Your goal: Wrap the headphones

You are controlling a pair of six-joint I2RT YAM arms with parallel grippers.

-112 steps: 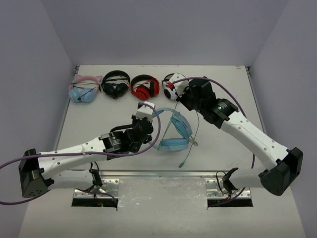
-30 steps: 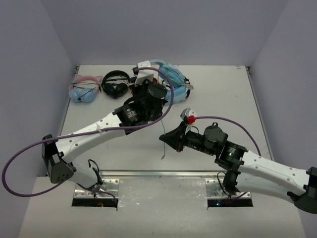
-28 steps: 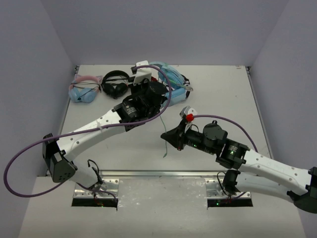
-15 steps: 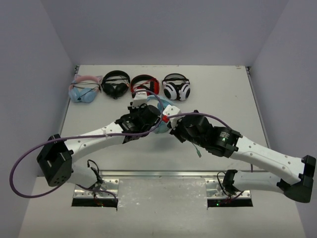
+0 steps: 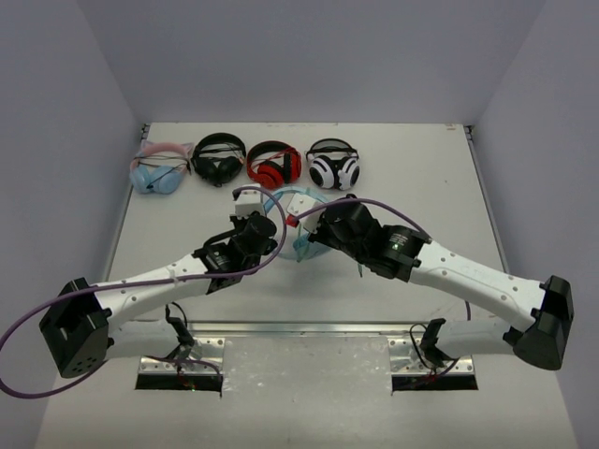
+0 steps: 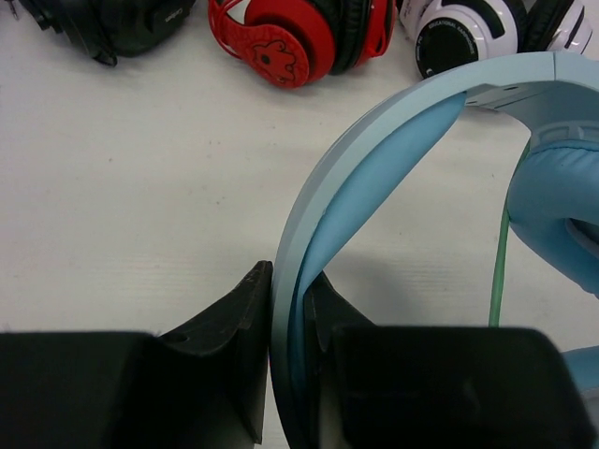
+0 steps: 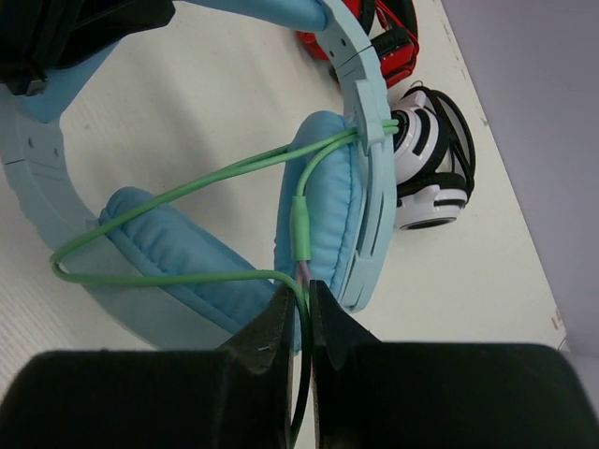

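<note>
The headphones [image 5: 301, 200] are light blue and sit mid-table between my two grippers. My left gripper [image 6: 290, 304] is shut on the headband [image 6: 374, 154], which arches up and right to a padded ear cup [image 6: 552, 206]. My right gripper [image 7: 301, 301] is shut on the thin mint-green cable [image 7: 187, 192] just below its plug sleeve. The cable loops across both ear cups [image 7: 323, 192] and runs up to the headband arm. In the top view the left gripper [image 5: 269, 211] and right gripper [image 5: 311, 234] stand close together, one on each side of the headphones.
Along the back of the table stand a pale blue pair with pink cat ears [image 5: 159, 168], a black pair [image 5: 218, 157], a red pair [image 5: 273, 161] and a white-and-black pair [image 5: 335, 166]. The red and white-and-black pairs lie just beyond the held headphones.
My left arm has carried the headphones from the back row toward the middle of the table. My right gripper has swung left with the cable, closing in on the ear cups.
</note>
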